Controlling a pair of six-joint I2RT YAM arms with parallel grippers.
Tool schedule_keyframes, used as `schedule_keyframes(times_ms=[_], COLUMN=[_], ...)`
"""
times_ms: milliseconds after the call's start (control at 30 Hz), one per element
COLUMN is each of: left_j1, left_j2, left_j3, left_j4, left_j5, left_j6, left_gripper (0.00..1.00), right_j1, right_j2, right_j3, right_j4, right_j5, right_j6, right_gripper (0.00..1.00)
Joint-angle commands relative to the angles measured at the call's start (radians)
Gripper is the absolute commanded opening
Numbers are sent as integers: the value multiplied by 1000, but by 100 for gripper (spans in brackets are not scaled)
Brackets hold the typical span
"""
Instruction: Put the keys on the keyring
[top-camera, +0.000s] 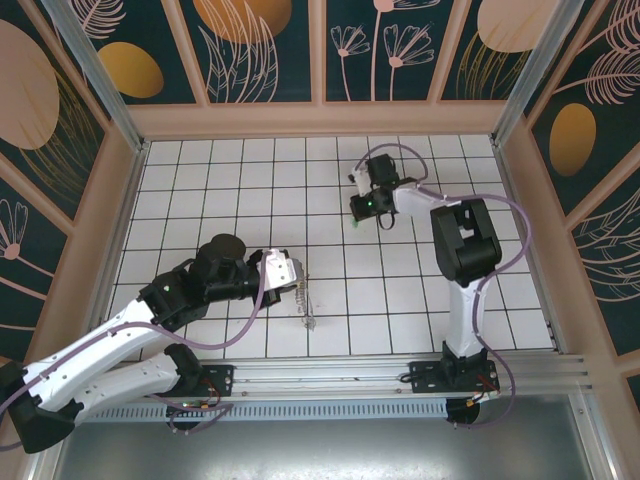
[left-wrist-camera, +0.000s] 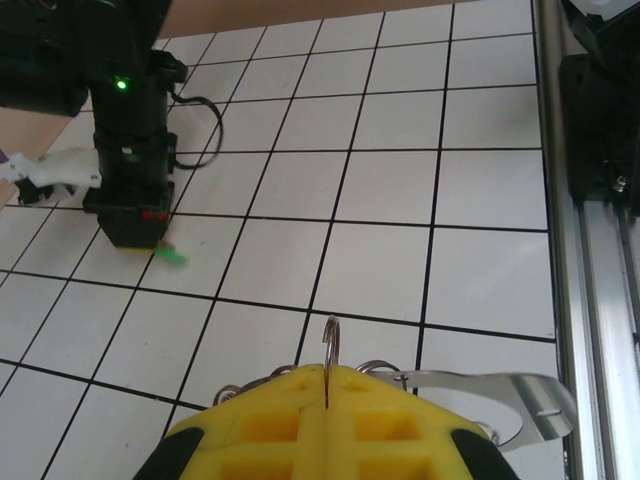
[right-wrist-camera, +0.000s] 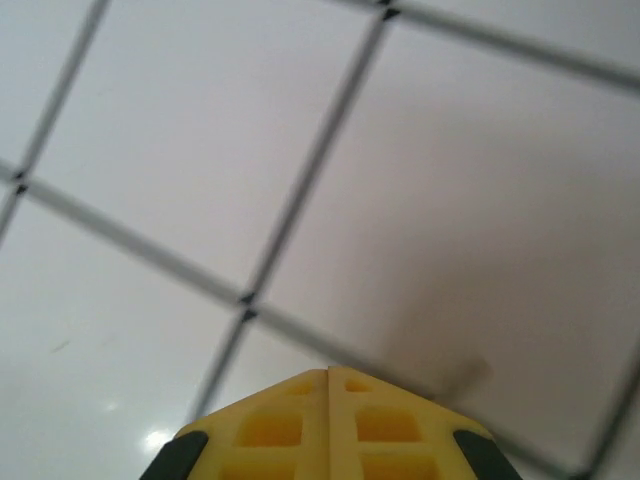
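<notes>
Green key (left-wrist-camera: 172, 256) tiny, beside closed right tool (left-wrist-camera: 135, 240); left tool (left-wrist-camera: 327, 372) pinching thin metal keyring (left-wrist-camera: 331, 321).

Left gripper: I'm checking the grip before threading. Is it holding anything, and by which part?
The left gripper is shut on the keyring, pinching a thin wire ring edge-on between its fingertips, with the ring's top poking out above them.

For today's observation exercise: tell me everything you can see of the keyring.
The keyring is thin grey metal wire: several small loops, one standing upright, pinched in the seam between the left gripper's shut yellow fingers. A flat silvery tab pokes out to their right. From above it is a bumpy strand trailing from that gripper over the white tiled table. Contact with the tiles is unclear.
</notes>
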Motion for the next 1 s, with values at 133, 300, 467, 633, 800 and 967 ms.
schedule_keyframes(times_ms=[133,300,467,633,800,967], left_j1=[4,4,5,4,5,5], left_j2=[-26,-37,-48,-51,-51,-62], left_j3=[13,8,8,9,1,-12], left_j4=[28,25,16,12,12,9], left_j5=[58,66,65,62,58,56], left_j6=[-35,-55,-73,-83,-86,-92], left_gripper=[0,0,0,0,0,0], right_j1=[133,181,205,216,219,220], right_j2=[-137,-160,-190,-219,-246,-251], right_j3=[-229,-289,-308,-305,-316,-332], right_j4=[136,151,156,129,111,88], right_j5=[-38,-8,6,49,56,48], right_j6=[134,153,156,127,104,96], right_gripper=[0,0,7,21,33,33])
